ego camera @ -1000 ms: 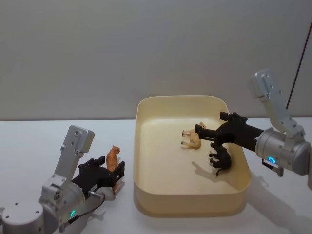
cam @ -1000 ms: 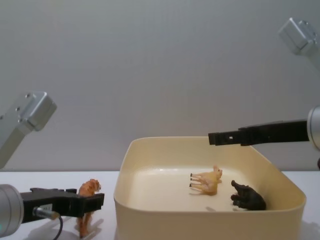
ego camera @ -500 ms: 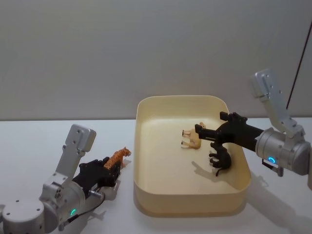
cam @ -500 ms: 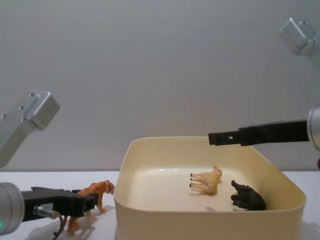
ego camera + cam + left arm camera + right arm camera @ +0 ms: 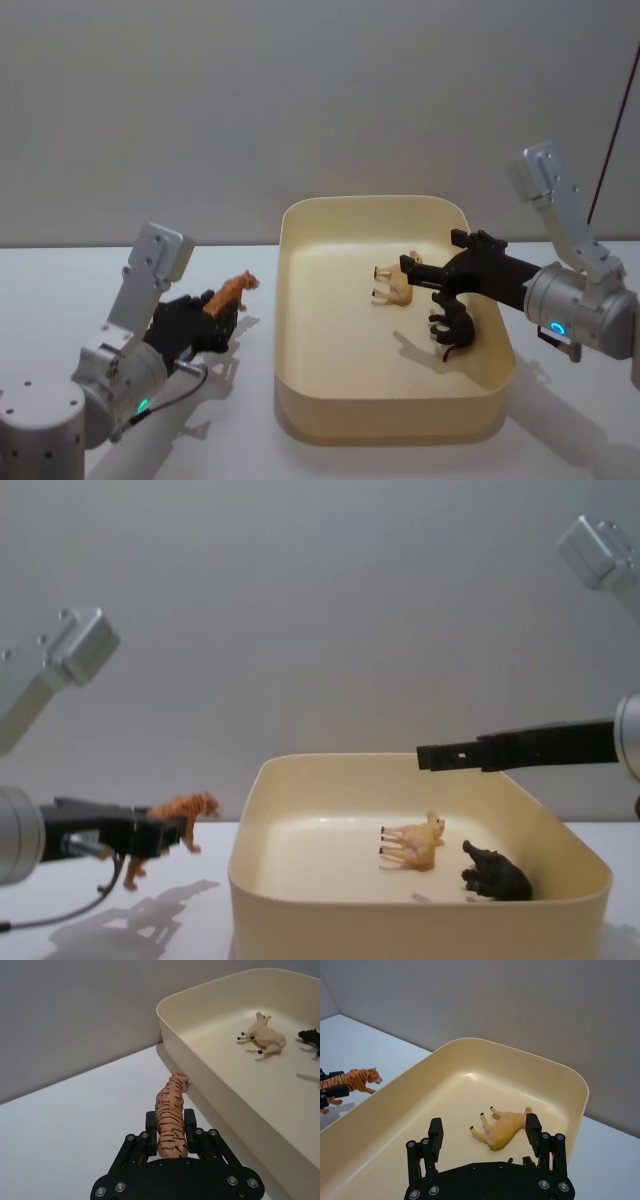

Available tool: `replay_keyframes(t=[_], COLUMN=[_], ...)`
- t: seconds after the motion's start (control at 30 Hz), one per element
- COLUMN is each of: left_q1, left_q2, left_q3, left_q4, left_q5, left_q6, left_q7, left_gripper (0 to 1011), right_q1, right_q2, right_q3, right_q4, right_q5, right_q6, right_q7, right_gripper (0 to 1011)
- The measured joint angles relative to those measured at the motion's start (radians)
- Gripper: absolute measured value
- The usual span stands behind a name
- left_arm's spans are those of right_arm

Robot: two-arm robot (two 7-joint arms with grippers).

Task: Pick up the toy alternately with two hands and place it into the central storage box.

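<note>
An orange striped tiger toy (image 5: 232, 292) hangs above the white table, just left of the central storage box (image 5: 380, 428). My left gripper (image 5: 214, 316) is shut on its hindquarters, and its head points toward the box wall (image 5: 200, 1006). From the side, the tiger (image 5: 182, 811) is below the box rim, clear of the table. My right gripper (image 5: 428, 252) hovers open over the box's right half with nothing between its fingers (image 5: 436, 1130).
Inside the cream-yellow box lie a tan animal figure (image 5: 392, 285) and a dark brown one (image 5: 452, 328), both on the floor toward the right. White table (image 5: 60, 290) surrounds the box; a grey wall stands behind.
My left gripper has lifted the tiger off the table, turned it from facing the back wall to facing the box, and carried it almost straight up. The right arm has not moved.
</note>
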Motion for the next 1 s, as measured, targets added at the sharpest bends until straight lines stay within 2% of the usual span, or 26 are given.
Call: replay_keyframes(t=[0.23, 0.4, 0.73, 1.0], left_q1=[-0.024, -0.049, -0.12, -0.203], left_q2=[-0.004, -0.011, -0.036, -0.077], left_q3=[-0.012, -0.018, -0.022, -0.01], left_q4=[-0.02, -0.021, 0.013, 0.09], left_q5=[0.014, 0.021, 0.036, 0.06], left_q6=[-0.001, -0.005, -0.009, -0.014], left_q7=[0.008, -0.012, -0.12, -0.251], left_gripper=[298, 298, 298, 298], right_q1=[0.0, 0.0, 0.0, 0.0], right_q2=[0.0, 0.0, 0.0, 0.0], right_q3=[0.0, 0.0, 0.0, 0.0], right_q4=[0.0, 0.0, 0.0, 0.0], right_q5=[0.0, 0.0, 0.0, 0.0], right_q6=[0.0, 0.0, 0.0, 0.0], right_q7=[0.0, 0.0, 0.0, 0.0], right_gripper=[1001, 1001, 1001, 1001])
